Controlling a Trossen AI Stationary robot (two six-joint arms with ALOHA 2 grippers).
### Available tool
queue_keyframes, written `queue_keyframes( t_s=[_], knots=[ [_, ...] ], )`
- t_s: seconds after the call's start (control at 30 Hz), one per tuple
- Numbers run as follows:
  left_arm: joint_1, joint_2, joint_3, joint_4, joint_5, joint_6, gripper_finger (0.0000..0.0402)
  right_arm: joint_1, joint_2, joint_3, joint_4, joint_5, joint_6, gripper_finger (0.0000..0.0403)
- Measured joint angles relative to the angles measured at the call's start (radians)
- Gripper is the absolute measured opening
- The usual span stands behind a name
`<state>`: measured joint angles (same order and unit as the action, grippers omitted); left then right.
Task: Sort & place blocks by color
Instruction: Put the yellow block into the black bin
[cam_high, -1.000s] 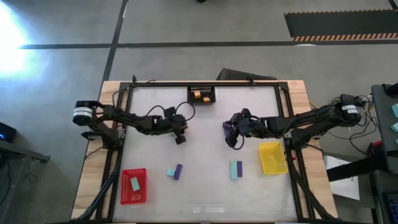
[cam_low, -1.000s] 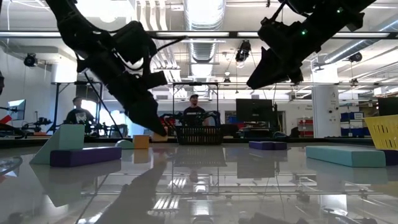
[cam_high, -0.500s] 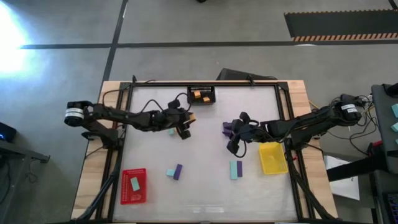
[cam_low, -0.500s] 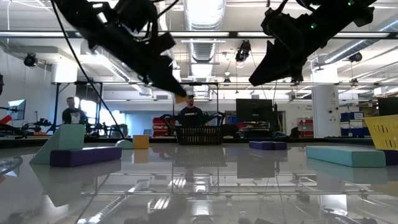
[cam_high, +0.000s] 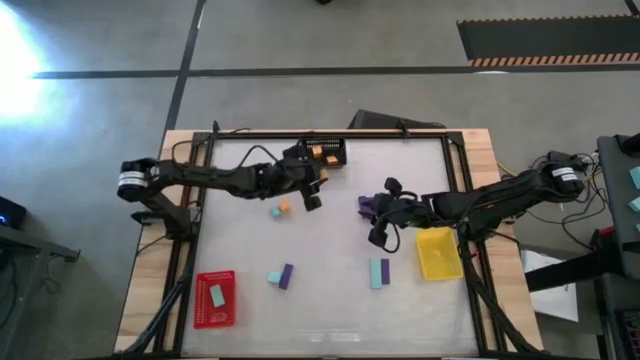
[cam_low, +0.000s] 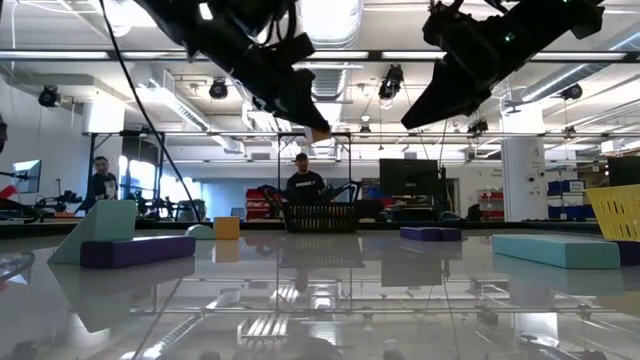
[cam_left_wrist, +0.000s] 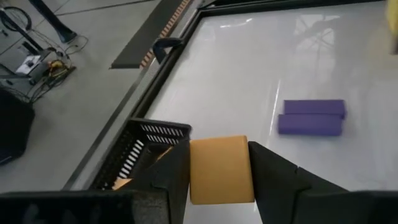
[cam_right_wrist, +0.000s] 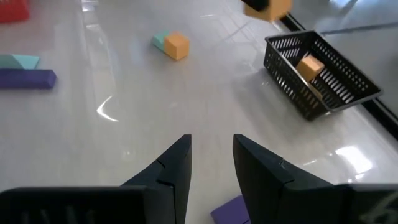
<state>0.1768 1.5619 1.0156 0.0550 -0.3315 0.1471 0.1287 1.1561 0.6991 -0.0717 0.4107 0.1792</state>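
**Visitor:** Why is the table (cam_high: 330, 300) laid out like that?

**Me:** Each tray takes one colour, I judge. The yellow tray (cam_high: 438, 254) sits by my right arm, the red tray (cam_high: 214, 299) at the near left with a teal block (cam_high: 216, 295) in it, and the black basket (cam_high: 325, 153) at the far edge with orange blocks (cam_high: 322, 154) inside.

**Visitor:** And your claws?

**Me:** My left claw (cam_left_wrist: 219, 186) is clamped on an orange block (cam_left_wrist: 221, 169), carried high just beside the basket, so a drop there looks next. My right claw (cam_right_wrist: 211, 165) hangs over mid-table with a narrow gap and nothing between the fingers, just beside a purple block (cam_high: 366, 205).

**Visitor:** What remains loose?

**Me:** A purple-and-teal pair (cam_high: 281, 277) near the front, a second such pair (cam_high: 379, 272) beside the yellow tray, and a small orange cube touching a teal piece (cam_high: 279, 209) below my left arm.

**Visitor:** Anything unclear?

**Me:** Not the basket: two orange blocks lie inside. My right arm partly covers that purple block from above.
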Motion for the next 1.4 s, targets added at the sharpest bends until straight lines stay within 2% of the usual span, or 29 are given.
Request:
queue_keyframes(
  t_s=[0.27,0.57,0.7,1.1,1.4],
  knots=[
    [0.12,0.11,0.118,-0.022,0.033,0.016,0.0127,0.0,-0.061,0.0,-0.016,0.0,-0.036,0.0107],
    [0.25,0.261,0.185,-0.021,0.036,-0.115,0.0127,0.0,-0.149,-0.087,-0.016,0.0,-0.004,0.0107],
    [0.289,0.309,0.19,-0.021,0.036,-0.136,0.0127,0.0,-0.19,-0.123,0.039,0.0,-0.001,0.0107],
    [0.303,0.324,0.157,-0.025,0.036,-0.221,0.013,0.0,-0.22,-0.148,0.079,0.0,0.004,0.0107],
    [0.303,0.32,0.157,-0.038,0.036,-0.245,0.016,0.0,-0.219,-0.148,0.082,0.0,0.004,0.0107]
  ],
)
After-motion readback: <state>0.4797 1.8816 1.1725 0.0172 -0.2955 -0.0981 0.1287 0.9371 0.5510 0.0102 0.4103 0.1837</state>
